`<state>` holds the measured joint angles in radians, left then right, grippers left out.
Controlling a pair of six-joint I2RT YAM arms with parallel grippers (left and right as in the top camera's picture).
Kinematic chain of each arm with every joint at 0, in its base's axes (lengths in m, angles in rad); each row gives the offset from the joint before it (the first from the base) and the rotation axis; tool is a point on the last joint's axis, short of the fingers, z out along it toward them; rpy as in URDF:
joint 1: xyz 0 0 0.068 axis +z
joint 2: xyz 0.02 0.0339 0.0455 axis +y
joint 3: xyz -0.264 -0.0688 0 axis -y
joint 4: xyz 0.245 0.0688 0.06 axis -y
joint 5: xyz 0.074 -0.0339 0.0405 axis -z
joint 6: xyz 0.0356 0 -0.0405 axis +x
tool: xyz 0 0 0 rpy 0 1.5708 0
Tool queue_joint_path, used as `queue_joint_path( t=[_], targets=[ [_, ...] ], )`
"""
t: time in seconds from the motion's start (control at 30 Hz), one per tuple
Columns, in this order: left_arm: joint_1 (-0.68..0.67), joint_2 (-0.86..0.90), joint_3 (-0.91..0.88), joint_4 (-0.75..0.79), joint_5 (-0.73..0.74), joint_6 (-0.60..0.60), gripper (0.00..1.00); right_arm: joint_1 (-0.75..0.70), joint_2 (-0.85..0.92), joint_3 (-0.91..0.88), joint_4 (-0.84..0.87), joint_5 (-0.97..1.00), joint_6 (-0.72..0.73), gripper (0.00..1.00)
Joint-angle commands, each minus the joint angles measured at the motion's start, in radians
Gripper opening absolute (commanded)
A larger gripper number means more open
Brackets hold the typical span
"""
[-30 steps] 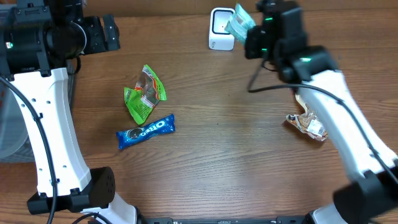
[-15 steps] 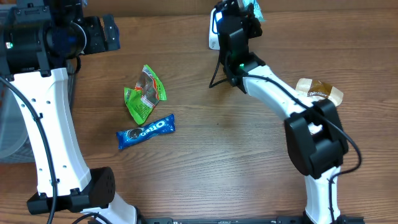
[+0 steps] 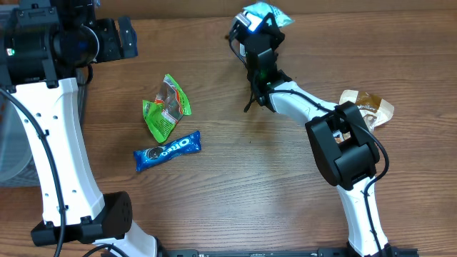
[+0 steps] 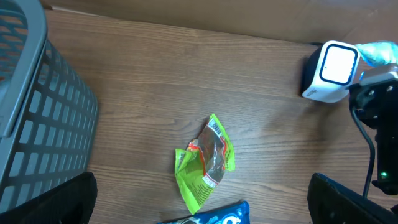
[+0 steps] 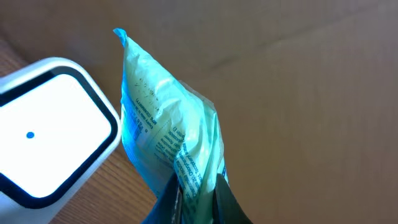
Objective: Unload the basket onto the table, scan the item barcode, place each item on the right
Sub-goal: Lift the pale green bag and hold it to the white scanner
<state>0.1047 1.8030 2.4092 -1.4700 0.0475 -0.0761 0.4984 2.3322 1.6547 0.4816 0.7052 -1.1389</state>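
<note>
Right wrist: the right gripper has its jaws clenched on the bottom edge of the teal packet, and the packet stands up tall in front of the lens!
Where the packet is: up off the table, at the far edge, just beside the white scanner. It sits to the side of the scanner's window, not over it.
Overhead: the right arm reaches across to the far middle of the table, packet on top and scanner almost hidden under the wrist.
Left gripper: jaws spread wide and holding nothing, parked far left above the table beside the grey basket.
Done so far: one item is picked, lifted and brought right up to the scanner. By my reading that's the bigger part of this item's run.
Left to do: show the barcode to the window. Fine print covers the side facing the wrist camera, but I can't find a barcode, and I can't tell which side faces the scanner.
Scan confirmed?: nothing here shows it. There's a small blue dot on the window, and that's all.
Waiting on the table: the green packet and blue Oreo pack lie left of centre, with a brown wrapper over on the right. All three are well apart from the scanner.
</note>
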Motion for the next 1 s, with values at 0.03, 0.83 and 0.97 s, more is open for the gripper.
queue_joint_path(
  t=[0.03, 0.83, 0.97],
  targets=[
    [0.000, 0.008, 0.003, 0.001, -0.003, -0.010, 1.00, 0.000, -0.012, 0.019, 0.010, -0.062, -0.093, 0.04],
    [0.000, 0.008, 0.003, 0.001, -0.003, -0.010, 1.00, -0.096, -0.011, 0.019, 0.078, -0.364, -0.488, 0.04],
    [0.000, 0.008, 0.003, 0.001, -0.003, -0.010, 1.00, -0.096, -0.011, 0.019, 0.079, -0.365, -0.512, 0.04]
  ],
)
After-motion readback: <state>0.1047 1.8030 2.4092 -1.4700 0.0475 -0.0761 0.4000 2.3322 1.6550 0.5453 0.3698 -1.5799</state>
